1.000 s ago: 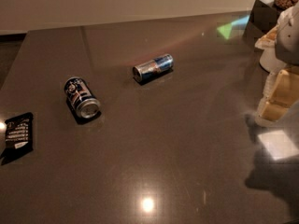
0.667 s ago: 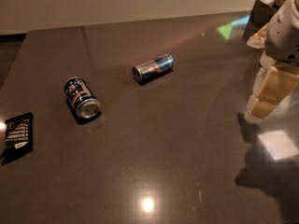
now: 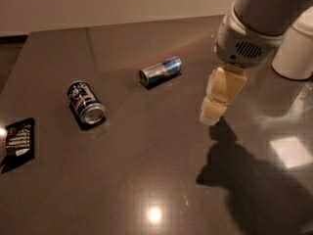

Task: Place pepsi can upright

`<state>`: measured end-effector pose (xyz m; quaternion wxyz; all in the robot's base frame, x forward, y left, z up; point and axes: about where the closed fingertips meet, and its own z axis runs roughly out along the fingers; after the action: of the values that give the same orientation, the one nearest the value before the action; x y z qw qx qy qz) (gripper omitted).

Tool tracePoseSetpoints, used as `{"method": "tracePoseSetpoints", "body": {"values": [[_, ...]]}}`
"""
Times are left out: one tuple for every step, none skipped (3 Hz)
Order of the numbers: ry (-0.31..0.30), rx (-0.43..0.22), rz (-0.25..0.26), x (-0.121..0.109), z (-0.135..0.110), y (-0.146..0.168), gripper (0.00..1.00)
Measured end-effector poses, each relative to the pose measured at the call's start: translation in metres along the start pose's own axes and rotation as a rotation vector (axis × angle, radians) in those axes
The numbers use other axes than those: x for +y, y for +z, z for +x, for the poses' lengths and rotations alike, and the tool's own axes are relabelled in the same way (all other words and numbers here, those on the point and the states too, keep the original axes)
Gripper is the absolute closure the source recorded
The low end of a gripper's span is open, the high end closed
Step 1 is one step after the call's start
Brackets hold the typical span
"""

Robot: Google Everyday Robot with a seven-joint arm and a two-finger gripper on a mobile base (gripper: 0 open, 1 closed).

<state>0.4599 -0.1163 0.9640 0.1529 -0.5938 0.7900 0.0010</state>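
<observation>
The pepsi can (image 3: 85, 102), dark blue with red and white markings, lies on its side at the left of the dark table, its silver top facing the front. My gripper (image 3: 211, 117) hangs from the white arm at the right of the table, well to the right of the can and above the surface. It holds nothing that I can see.
A slimmer silver-and-blue can (image 3: 160, 71) lies on its side between the pepsi can and the gripper, further back. A black snack bag (image 3: 19, 138) lies at the left edge. A white object (image 3: 295, 53) stands at the far right. The table (image 3: 146, 180) reflects ceiling lights.
The arm has swung in from the right edge toward the table's middle, and the gripper is now further left. The cans and bag have not moved.
</observation>
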Motion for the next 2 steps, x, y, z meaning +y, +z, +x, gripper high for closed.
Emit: {"method": "tracePoseSetpoints", "body": {"values": [[0.046,0.015,-0.006,0.007,-0.031,0.017,0.00],[0.137,0.010,0.008,0.011,-0.063,0.030,0.00]]}}
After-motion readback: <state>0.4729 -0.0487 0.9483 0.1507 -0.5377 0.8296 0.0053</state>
